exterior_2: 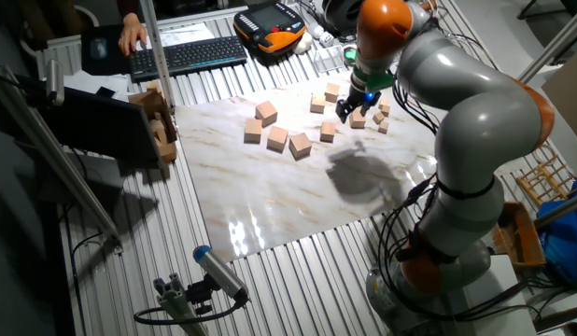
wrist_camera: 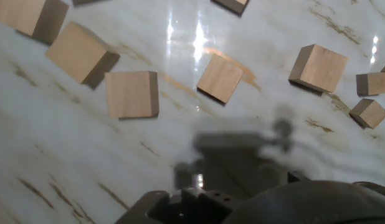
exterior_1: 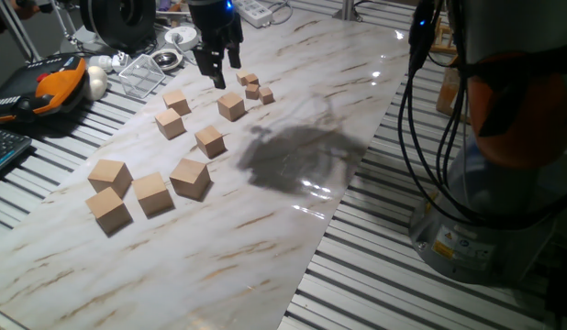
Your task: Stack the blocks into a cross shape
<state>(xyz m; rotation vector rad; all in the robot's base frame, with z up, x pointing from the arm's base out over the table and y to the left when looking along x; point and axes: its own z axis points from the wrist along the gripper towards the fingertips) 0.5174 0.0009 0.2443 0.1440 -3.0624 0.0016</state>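
Seemingly, 4 blocks (exterior_1: 153, 191) far from tool (exterior_1: 216, 68)

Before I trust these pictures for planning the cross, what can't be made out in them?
- Gripper: open, but exactly how wide cannot be told; dark and small in both fixed views, and in the hand view its fingers are out of frame.
- Large blocks: in the hand view, the top and left edges crop them.
- Tiny cubes: in the other fixed view, the arm partly covers them.
- Right end of the marble board: a dark shadow covers part of it.
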